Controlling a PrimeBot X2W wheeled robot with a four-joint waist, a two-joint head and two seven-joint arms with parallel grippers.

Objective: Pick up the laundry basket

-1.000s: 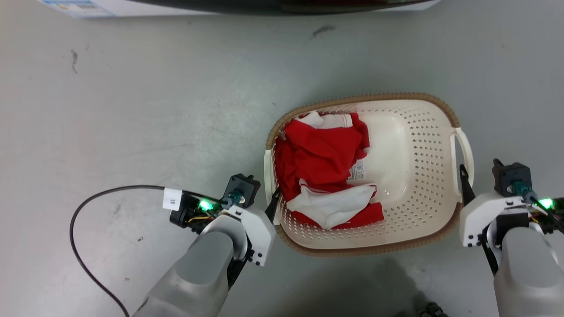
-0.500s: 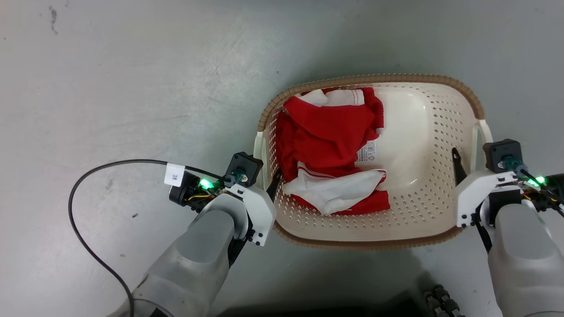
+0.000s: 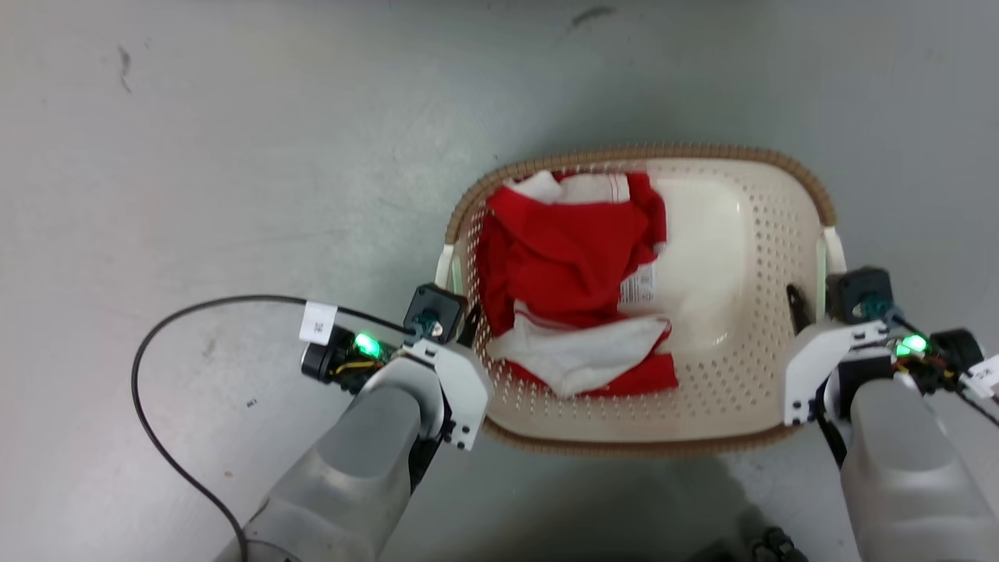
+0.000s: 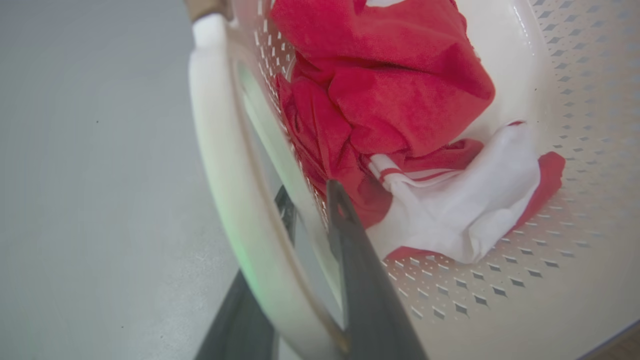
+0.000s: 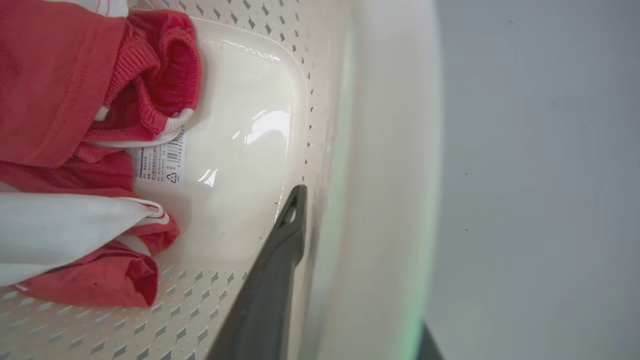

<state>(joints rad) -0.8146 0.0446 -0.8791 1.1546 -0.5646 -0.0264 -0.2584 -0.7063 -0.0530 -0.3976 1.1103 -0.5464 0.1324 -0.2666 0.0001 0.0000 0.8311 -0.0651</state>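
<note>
Two grippers flank the laundry basket [image 3: 624, 446], one at each short end. The basket is straight ahead of the robot, open side up, with grey floor [image 3: 234, 140] all around it. Whether its base touches that floor cannot be told.

The left gripper [image 3: 468, 321] is at the basket's left end, by the white left handle [image 4: 220, 150]. Its two dark fingers [image 4: 360, 280] straddle the perforated wall. One runs inside the basket. The other passes outside the wall beneath the handle loop and shows through the handle's opening. The gap between them is narrow, with the wall in it, but whether they press on it cannot be told.

The right gripper [image 3: 812, 306] is at the basket's right end. One finger [image 5: 277, 270] lies inside, close along the wall. The other's edge shows just outside the right handle [image 5: 395, 150], so wall and handle lie between them. Whether they clamp cannot be told.

Inside the basket, in its left half, lies a crumpled red and white garment [image 3: 577, 273] beside a printed label [image 5: 162, 162] on the basket's bottom. The basket's glossy bottom shows to the right of it. A black cable [image 3: 156, 367] loops over the floor left of the basket.
</note>
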